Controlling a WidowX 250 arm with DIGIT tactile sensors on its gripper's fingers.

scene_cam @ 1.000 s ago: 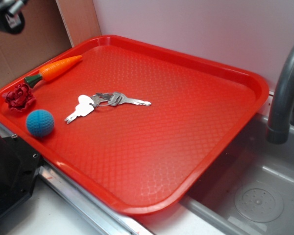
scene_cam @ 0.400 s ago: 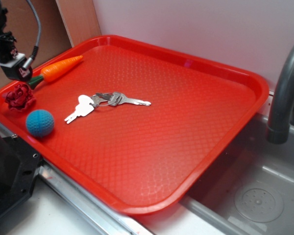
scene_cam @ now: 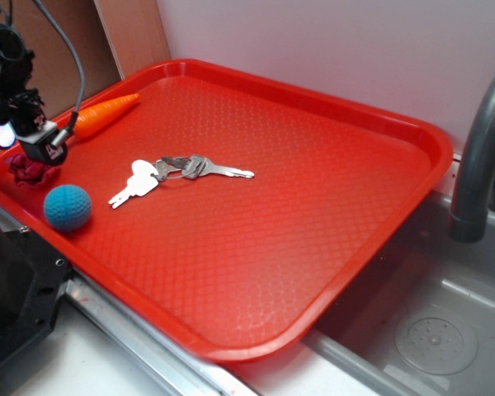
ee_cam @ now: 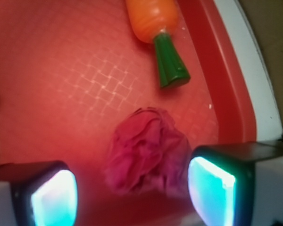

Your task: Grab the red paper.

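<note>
Dark red paper (ee_cam: pixel 148 150); red tray (scene_cam: pixel 313 214), seemingly diamond-textured.

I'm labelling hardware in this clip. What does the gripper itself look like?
The gripper has two blocky fingers with black frames, white outer housings and glowing cyan-white pads. In the exterior view the arm is black, with a grey cable looping above it.

No readable text, label, brand, number or sign anywhere in both views; nothing legible on the keys (scene_cam: pixel 180 173) either, too small to tell.
</note>
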